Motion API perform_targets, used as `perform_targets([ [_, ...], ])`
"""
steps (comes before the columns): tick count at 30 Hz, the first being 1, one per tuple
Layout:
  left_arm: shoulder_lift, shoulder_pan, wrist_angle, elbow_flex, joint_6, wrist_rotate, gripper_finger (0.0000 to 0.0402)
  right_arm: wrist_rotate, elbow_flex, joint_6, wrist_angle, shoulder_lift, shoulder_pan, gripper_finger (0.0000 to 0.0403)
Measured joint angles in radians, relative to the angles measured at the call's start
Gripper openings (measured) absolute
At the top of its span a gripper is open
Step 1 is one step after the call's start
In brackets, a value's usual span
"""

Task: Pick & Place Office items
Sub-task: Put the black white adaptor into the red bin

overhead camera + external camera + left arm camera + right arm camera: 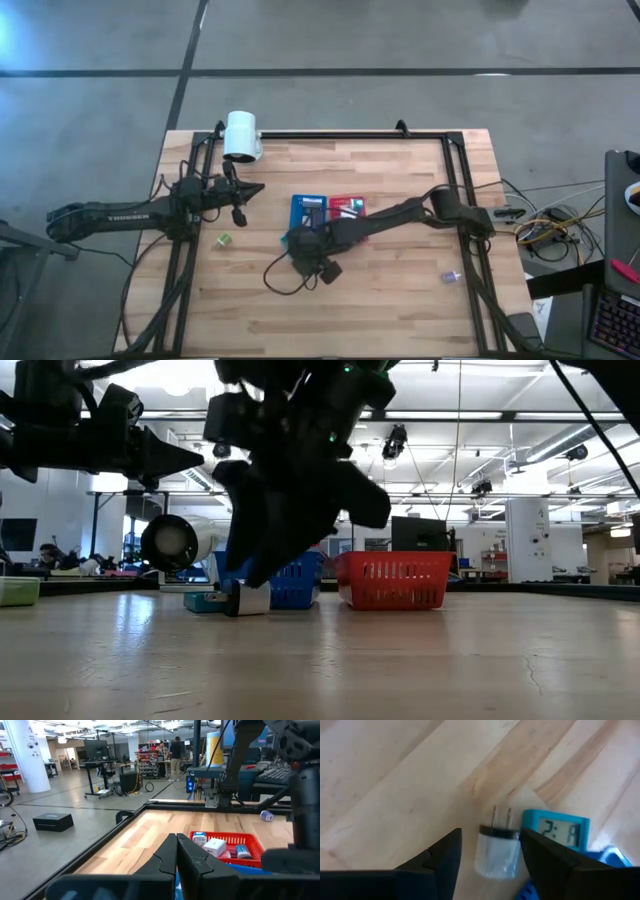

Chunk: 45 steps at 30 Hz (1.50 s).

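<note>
The right gripper was down at the tabletop, just in front of the blue basket, with its fingers spread open on either side of a small white plug adapter. The adapter lay on the wood with its two metal prongs pointing away from the wrist, and neither finger could be seen touching it. Just beside the adapter, on the side towards the blue basket, lay a small teal digital clock with its display facing up; in the low view both the adapter and the clock sat on the tabletop directly before the blue basket.

The red basket stood touching the blue basket on its far side from the left arm. In the left wrist view it held several small office items, among them a white block and a pale blue piece.

The left gripper hung above the tabletop, well apart from the blue basket, with its fingers closed together and holding nothing. A small green item lay on the wood near it. Another small item lay well apart from the blue basket, beyond the red one, near the right arm's base. A white lamp head sat at the table's rear edge.
</note>
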<state>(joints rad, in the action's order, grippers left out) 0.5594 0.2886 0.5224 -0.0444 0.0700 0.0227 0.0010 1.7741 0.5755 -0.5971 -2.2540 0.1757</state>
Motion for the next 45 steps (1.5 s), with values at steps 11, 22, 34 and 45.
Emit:
perform_targets([
  [11, 0.000, -0.001, 0.000, 0.000, 0.000, 0.003, 0.0012, 0.048, 0.067, -0.049, -0.106, -0.071, -0.027, 0.0193],
  [22, 0.001, -0.001, 0.000, 0.000, 0.000, 0.003, 0.0012, -0.011, 0.069, -0.033, -0.094, -0.071, -0.028, 0.0158],
  [34, 0.001, 0.000, 0.000, 0.000, 0.000, 0.003, 0.0012, -0.158, 0.066, -0.122, -0.104, -0.019, -0.057, 0.0117],
  [45, 0.001, 0.000, -0.004, 0.000, 0.000, 0.005, 0.0012, -0.364, -0.088, -0.213, 0.063, 0.231, -0.091, 0.0117],
])
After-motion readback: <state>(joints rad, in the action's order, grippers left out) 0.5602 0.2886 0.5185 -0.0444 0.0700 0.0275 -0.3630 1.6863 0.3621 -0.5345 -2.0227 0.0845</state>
